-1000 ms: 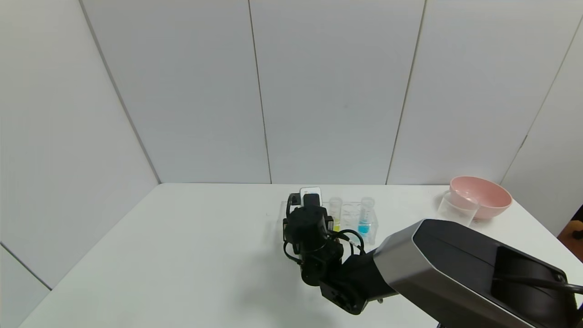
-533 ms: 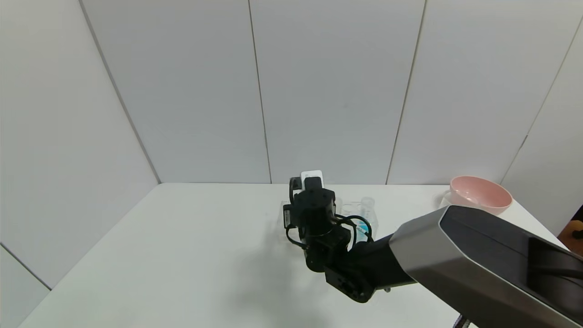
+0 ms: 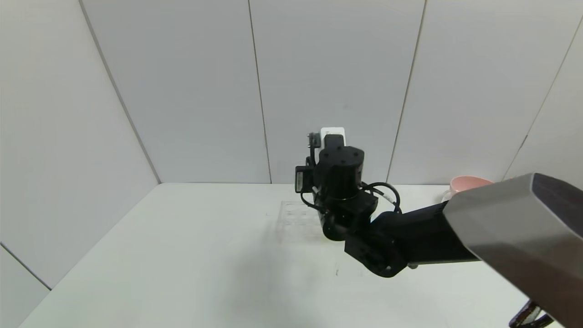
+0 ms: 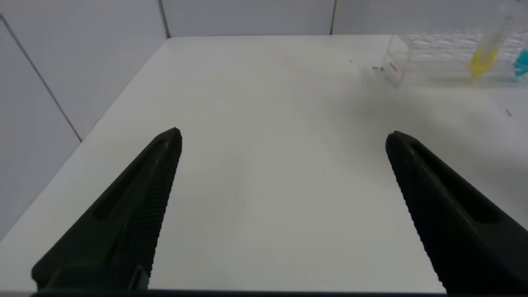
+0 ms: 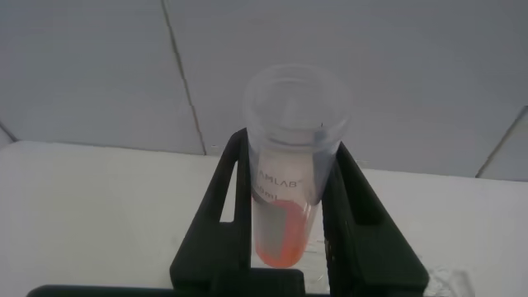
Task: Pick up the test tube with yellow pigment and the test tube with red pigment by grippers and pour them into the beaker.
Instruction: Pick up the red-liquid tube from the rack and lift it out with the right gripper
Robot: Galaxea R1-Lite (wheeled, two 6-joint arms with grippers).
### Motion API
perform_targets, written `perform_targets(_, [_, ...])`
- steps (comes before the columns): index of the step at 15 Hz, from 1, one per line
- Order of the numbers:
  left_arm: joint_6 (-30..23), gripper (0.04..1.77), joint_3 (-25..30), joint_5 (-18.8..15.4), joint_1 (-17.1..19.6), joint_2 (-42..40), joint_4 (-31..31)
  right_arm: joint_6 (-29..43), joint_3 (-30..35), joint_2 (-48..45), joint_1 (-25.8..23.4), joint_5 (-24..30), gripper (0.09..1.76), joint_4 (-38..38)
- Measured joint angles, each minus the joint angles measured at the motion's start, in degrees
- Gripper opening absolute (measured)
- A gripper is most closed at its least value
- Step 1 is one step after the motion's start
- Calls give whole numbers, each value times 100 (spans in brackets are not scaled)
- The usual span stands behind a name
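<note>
In the right wrist view my right gripper (image 5: 289, 147) is shut on the test tube with red pigment (image 5: 285, 223) and holds it upright in the air, above the table. In the head view only its black wrist housing (image 3: 340, 182) shows, raised over the clear tube rack (image 3: 295, 217); the fingers are hidden there. The test tube with yellow pigment (image 4: 482, 58) stands in the rack (image 4: 429, 51), seen far off in the left wrist view. My left gripper (image 4: 285, 177) is open and empty, well above the bare table. The beaker is hidden behind my right arm.
A tube with blue liquid (image 4: 521, 63) stands in the rack beside the yellow one. A pink bowl (image 3: 465, 184) sits at the table's back right, mostly covered by my right arm. Grey wall panels close the table at the back and left.
My right gripper has risen and shifted right with the red tube, lifting it out of the rack. The arm now covers the yellow and blue tubes and the beaker in the head view.
</note>
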State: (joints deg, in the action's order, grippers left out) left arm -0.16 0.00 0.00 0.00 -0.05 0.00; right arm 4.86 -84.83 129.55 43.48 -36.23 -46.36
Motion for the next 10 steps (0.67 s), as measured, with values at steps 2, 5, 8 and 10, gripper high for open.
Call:
perform_targets(2, [0, 176, 0, 0, 0, 0, 0, -88, 234, -380, -274, 172, 55, 9])
perform_targets(5, [0, 176, 0, 0, 0, 0, 0, -172, 918, -1163, -1069, 1147, 55, 11])
perform_targets(8, [0, 176, 0, 0, 0, 0, 0, -185, 1591, -1894, -2197, 2231, 55, 7])
perform_targets(10, [0, 176, 0, 0, 0, 0, 0, -187, 1974, -2258, -3065, 3035, 55, -11])
